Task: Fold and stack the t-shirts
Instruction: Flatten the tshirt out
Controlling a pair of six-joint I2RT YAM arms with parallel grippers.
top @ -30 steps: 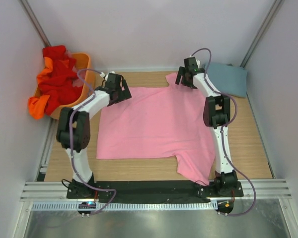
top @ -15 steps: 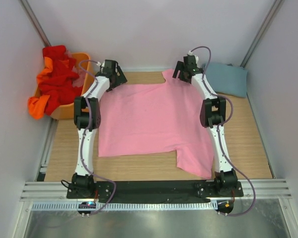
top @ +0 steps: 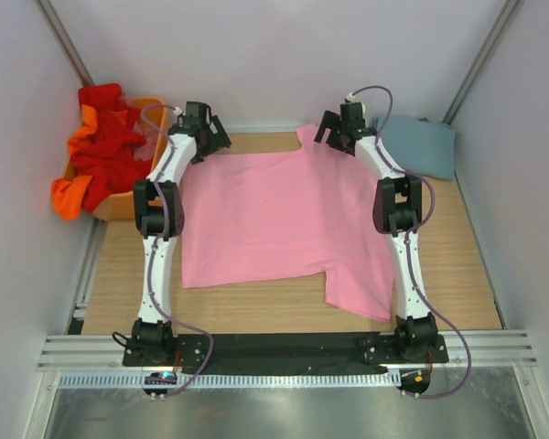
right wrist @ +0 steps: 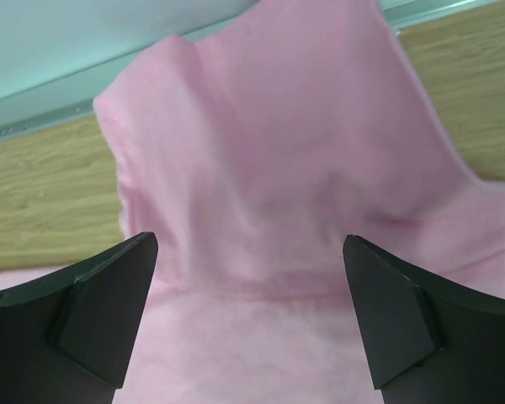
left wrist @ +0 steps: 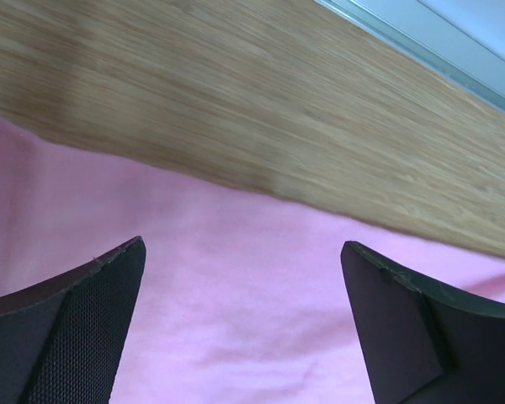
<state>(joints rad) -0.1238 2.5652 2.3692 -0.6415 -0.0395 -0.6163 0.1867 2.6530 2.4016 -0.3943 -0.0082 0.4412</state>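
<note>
Left gripper (left wrist: 240, 248), jaws spread wide and holding nothing, hangs over the far left edge of the pink t-shirt (top: 274, 219); right gripper (right wrist: 249, 241), equally wide and empty, hangs over its far sleeve (right wrist: 278, 143). The shirt lies spread flat on the wooden table (top: 448, 247). Red and orange shirts (top: 101, 151) fill the orange basket (top: 157, 114) at far left; a grey-blue shirt (top: 423, 146) lies at far right.
</note>
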